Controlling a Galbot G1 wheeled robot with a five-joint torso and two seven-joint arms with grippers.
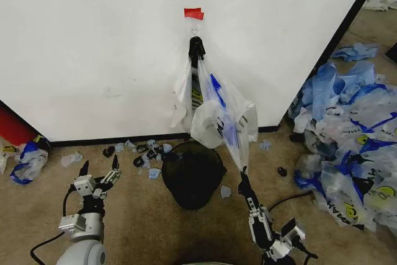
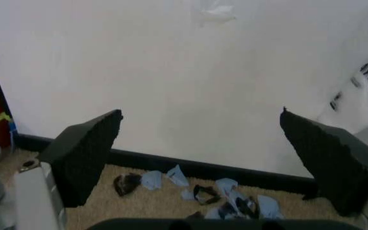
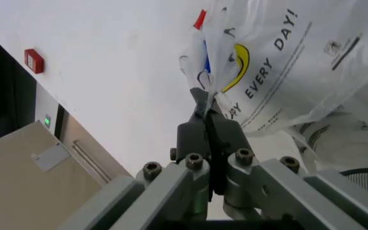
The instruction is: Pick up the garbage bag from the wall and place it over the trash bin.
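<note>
The garbage bag (image 1: 214,113) hangs by its gathered handles from a small hook on the white wall (image 1: 93,48), under a red tape patch. It is whitish plastic with blue trim and a yellow smiley print (image 3: 238,62). My right gripper (image 1: 242,172) is shut on the bag's lower corner, stretching it down and to the right. The black wire-mesh trash bin (image 1: 192,175) stands on the carpet just below the bag. My left gripper (image 1: 99,167) hovers open to the left of the bin, its fingers (image 2: 85,153) facing the wall and holding nothing.
A heap of blue-and-white plastic bags (image 1: 347,134) fills the floor on the right. Small blue scraps (image 1: 149,153) lie along the wall's black base strip. A red object (image 1: 13,125) and another bag (image 1: 28,159) sit at the far left.
</note>
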